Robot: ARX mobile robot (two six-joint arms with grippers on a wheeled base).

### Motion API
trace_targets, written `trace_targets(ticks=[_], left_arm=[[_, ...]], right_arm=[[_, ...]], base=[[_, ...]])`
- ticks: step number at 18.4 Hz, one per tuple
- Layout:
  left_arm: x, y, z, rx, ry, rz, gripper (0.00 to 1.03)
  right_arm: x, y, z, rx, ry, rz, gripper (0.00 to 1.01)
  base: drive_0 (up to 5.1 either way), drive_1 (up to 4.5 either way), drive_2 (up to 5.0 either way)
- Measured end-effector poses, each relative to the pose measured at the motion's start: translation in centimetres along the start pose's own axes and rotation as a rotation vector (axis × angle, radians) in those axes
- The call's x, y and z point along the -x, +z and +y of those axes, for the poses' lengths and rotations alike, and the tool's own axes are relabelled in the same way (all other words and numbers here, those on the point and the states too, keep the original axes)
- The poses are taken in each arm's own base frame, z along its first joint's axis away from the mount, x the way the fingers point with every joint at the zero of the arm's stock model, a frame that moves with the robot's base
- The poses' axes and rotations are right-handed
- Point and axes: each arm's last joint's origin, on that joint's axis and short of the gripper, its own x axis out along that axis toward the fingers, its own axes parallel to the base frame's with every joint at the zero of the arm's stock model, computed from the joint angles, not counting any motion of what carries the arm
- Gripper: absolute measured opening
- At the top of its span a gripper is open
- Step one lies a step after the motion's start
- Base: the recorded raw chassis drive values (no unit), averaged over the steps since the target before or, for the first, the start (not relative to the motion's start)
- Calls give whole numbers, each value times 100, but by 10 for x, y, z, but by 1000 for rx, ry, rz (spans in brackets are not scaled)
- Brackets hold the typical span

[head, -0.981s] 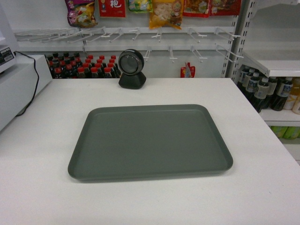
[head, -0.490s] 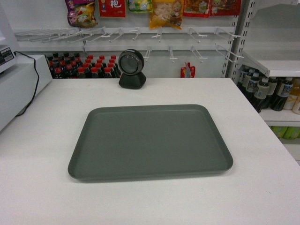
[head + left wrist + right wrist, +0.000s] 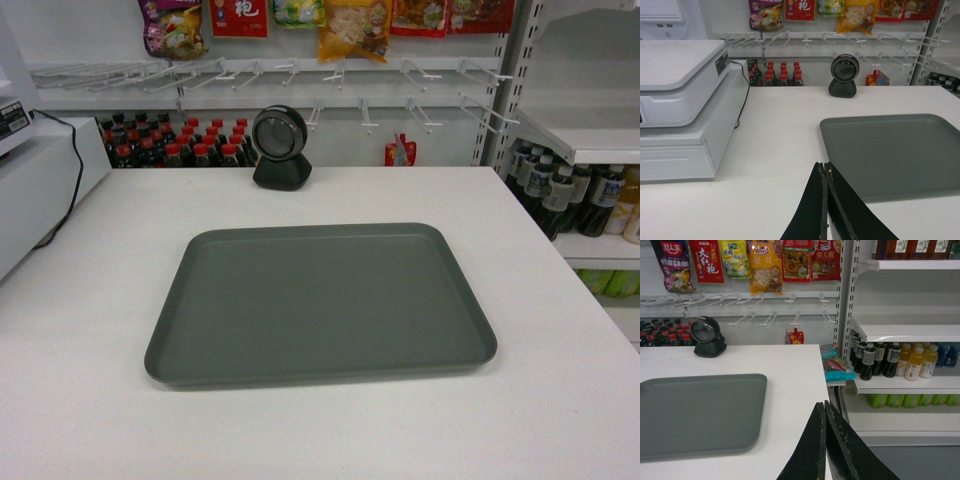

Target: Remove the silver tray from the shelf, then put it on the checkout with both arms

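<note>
Both end effectors, left (image 3: 825, 167) and right (image 3: 825, 406), pinched closed, flank the grey-green tray (image 3: 322, 303) on the checkout (image 3: 80, 330).

Only the finger pairs of the robot show — nothing of it in the head view. The left gripper (image 3: 824, 170) is two thin, flat black blades, tapering from a broad base at 6 o'clock up to narrow tips at 12, a pale, scuffed line running along their inner edges. The right gripper (image 3: 825, 407) has the same matte black wedge form — its inner edges speckled with light wear marks. No cables, screws or printed markings can be made out on either.
</note>
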Motion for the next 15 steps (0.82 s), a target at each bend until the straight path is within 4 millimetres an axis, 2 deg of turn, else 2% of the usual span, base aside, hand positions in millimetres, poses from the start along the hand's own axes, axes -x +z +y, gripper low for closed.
trace_targets(ticks=[2,7,8,11,14,15], left_arm=[[5,5,0,0,-4,-63,1],[4,3,0,0,-3,-40,2],[4,2,0,0,0,-39,16],[4,3,0,0,-1,-40,54],[4,2,0,0,-1,-39,78],[4,2,0,0,-1,-39,89]], right_arm=[[3,-2,0,0,-1,23,2],[11,-4,0,1,-5,15,2],[12,-3,0,2,-5,4,11],[12,-3,0,2,-5,9,51],[12,-3,0,2,-5,9,75],[12,-3,0,2,-5,9,86]], base=[[0,0,0],[0,0,0],[0,0,0],[0,0,0],[0,0,0],[0,0,0]])
